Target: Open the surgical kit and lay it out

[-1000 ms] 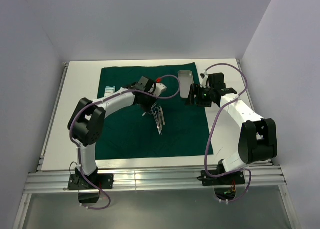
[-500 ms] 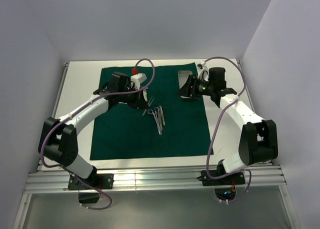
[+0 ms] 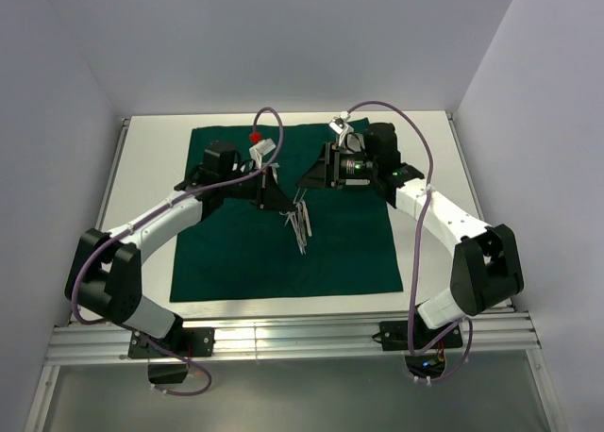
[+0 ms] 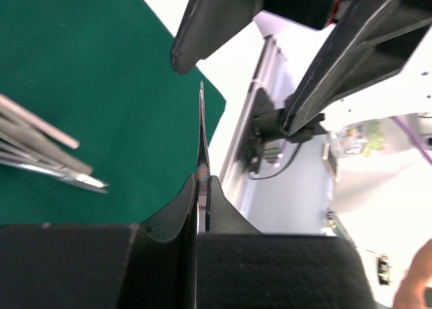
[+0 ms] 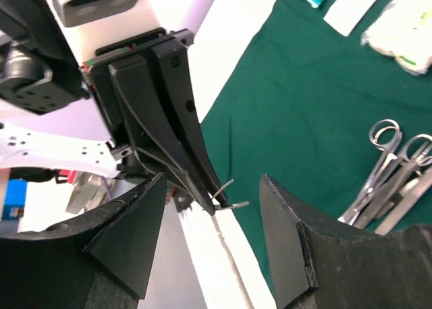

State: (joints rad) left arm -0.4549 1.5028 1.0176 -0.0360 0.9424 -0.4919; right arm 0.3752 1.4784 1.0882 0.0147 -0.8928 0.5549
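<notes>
Across the middle of the bench (image 3: 151, 177) the dark green cloth (image 3: 236, 257) of the surgical kit lay opened flat. A bundle of slim steel clamps (image 3: 300, 224) rested near its centre and three small packets (image 5: 403, 31) lay on it well apart from them; the steel tray could not be made out. One piece was off the cloth: the tweezers (image 4: 202, 147) stood pinched edge-on in the left pincer (image 4: 202, 191), whose jaws were fully closed on the shank so that only the thin tips stuck out. The right pincer (image 5: 212, 179) hung just beside it, tip to tip above the cloth, jaws well apart and holding nothing. The tweezer tips lay in the gap between its fingers, touching neither as far as could be told. Judged as a handover, the tweezers would be light, stiff along their length but springy across the legs, and slick as polished steel. A hold across the flat sides near the middle, squeezing both legs together, would likely serve better than a pinch at the fine points, which could twist or slip out.
</notes>
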